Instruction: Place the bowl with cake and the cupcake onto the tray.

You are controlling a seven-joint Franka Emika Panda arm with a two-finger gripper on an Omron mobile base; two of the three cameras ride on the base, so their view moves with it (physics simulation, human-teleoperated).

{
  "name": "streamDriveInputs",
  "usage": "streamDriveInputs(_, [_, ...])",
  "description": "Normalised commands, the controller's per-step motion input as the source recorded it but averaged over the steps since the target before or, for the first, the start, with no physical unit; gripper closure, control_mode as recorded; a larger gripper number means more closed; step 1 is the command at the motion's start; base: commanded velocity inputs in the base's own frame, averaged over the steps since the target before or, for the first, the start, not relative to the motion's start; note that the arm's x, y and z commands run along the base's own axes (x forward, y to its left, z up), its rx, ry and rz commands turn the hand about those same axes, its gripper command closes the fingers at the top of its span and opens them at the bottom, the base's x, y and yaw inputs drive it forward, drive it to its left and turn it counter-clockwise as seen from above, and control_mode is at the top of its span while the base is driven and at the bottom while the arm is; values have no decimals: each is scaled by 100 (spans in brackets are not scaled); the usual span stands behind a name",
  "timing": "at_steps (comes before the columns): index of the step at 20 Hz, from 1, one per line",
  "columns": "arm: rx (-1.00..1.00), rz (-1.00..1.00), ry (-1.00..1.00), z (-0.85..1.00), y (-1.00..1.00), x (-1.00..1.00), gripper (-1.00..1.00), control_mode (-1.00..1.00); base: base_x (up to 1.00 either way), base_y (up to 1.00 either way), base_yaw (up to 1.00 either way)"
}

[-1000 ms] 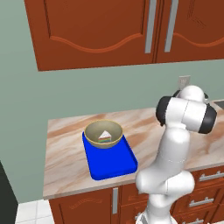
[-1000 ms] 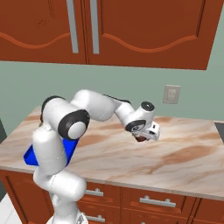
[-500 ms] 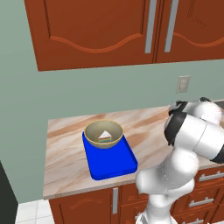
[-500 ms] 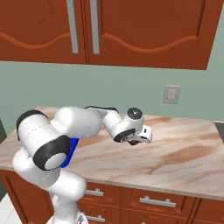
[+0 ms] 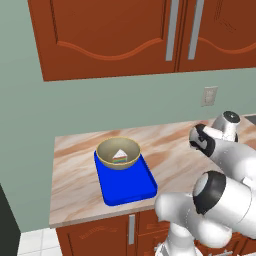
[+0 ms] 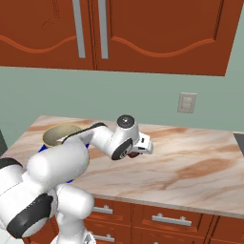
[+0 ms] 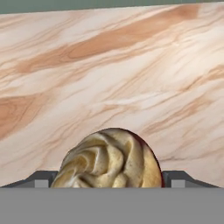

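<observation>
Marbled pink-tan counter (image 5: 80, 185) ran below dark red-brown cabinets (image 5: 110, 35). Toward its left end the blue tray (image 5: 127, 187) lay with the tan bowl (image 5: 118, 153) on its far end, the cake (image 5: 119, 156) slice inside the bowl. Over the counter's middle, the gripper (image 6: 143, 148) was closed on the cupcake (image 7: 110, 162), a finger showing on each side.
</observation>
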Motion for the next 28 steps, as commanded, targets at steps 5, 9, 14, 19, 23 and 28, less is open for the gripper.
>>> streamDriveInputs(5, [0,2,0,32,41,-41,100,-100,0,0,0])
streamDriveInputs(9, [0,0,0,29,45,-36,100,-100,0,0,0])
streamDriveInputs(14, [0,1,0,21,46,-35,100,-100,0,0,0])
streamDriveInputs(19, [0,3,0,16,45,-33,100,-100,0,0,0])
streamDriveInputs(23, [0,5,0,13,47,-29,100,-100,0,0,0])
streamDriveInputs(28, [0,8,0,16,49,-24,100,-100,0,0,0])
